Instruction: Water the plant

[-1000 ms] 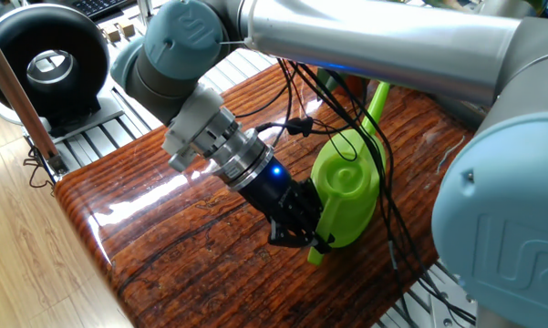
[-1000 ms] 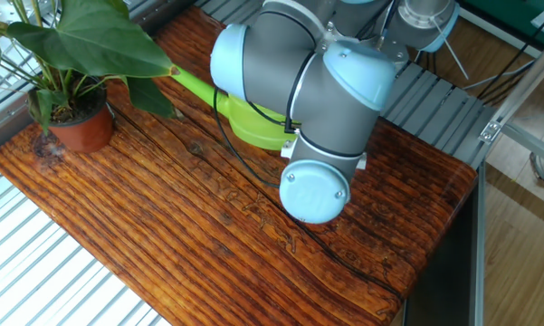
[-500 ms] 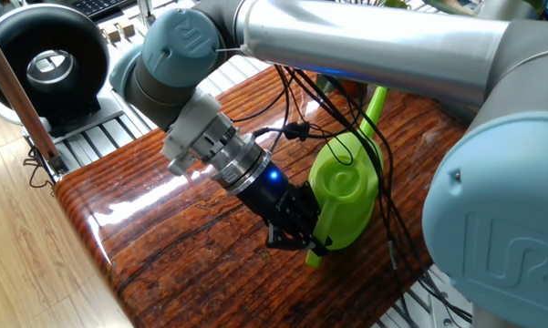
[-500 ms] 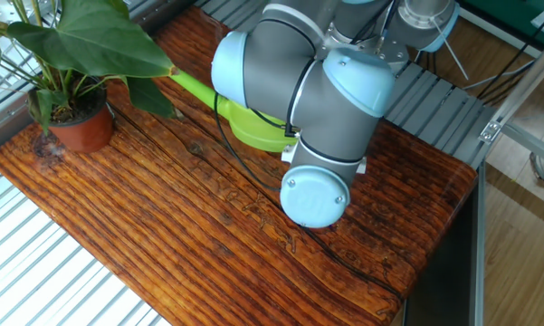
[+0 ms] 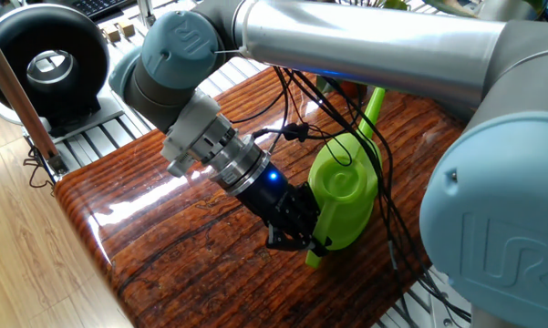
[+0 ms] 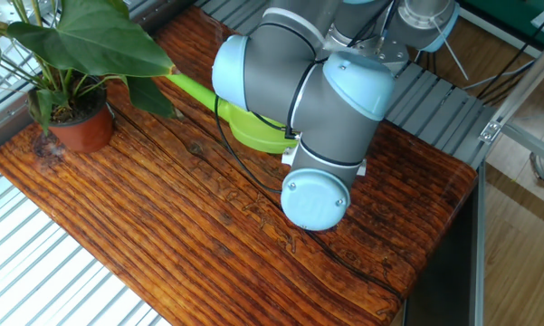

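The plant (image 6: 68, 54) has broad dark green leaves and stands in a reddish-brown pot (image 6: 80, 129) at the table's far left corner in the other fixed view; it is mostly hidden behind the arm in the one fixed view. A lime-green watering can (image 5: 346, 189) sits upright near the table's middle, its spout (image 6: 192, 86) pointing toward the plant's leaves. My gripper (image 5: 301, 239) is shut on the can's handle at its rear side. In the other fixed view the arm hides the gripper and most of the can.
The wooden table (image 6: 181, 226) has metal slats along its edges. A black round fan-like device (image 5: 46, 64) stands beyond the table's end. Black cables (image 5: 346, 118) drape from the arm over the can.
The arm and the can have shifted very slightly; the can seems a touch higher in the other fixed view. The plant has stayed still.
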{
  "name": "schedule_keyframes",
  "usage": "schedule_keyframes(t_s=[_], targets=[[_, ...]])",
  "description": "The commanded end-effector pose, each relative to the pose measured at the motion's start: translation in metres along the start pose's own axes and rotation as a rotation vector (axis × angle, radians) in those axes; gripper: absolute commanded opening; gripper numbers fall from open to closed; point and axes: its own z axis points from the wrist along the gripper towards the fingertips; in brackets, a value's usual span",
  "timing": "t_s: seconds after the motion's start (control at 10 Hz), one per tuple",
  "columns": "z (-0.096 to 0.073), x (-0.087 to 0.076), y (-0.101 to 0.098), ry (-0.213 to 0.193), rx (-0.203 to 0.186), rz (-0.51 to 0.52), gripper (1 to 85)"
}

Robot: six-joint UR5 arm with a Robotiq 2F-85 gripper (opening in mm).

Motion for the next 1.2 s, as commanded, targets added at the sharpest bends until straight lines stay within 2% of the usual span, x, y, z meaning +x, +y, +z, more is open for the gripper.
schedule_keyframes(t_s=[0.0,0.1,0.2,0.6,0.7,0.8,1.1], targets=[[0.0,-0.002,0.003,-0.004,-0.013,-0.006,1.3],[0.0,-0.002,0.003,-0.002,-0.011,-0.008,1.7],[0.0,-0.002,0.002,-0.004,-0.008,-0.018,14.0],[-0.001,-0.004,0.006,-0.01,-0.024,-0.013,19.0],[0.0,-0.005,0.007,-0.014,-0.03,-0.022,24.7],[-0.001,-0.007,0.009,-0.022,-0.04,-0.034,34.3],[-0.011,-0.005,0.014,-0.016,-0.031,-0.015,46.7]])
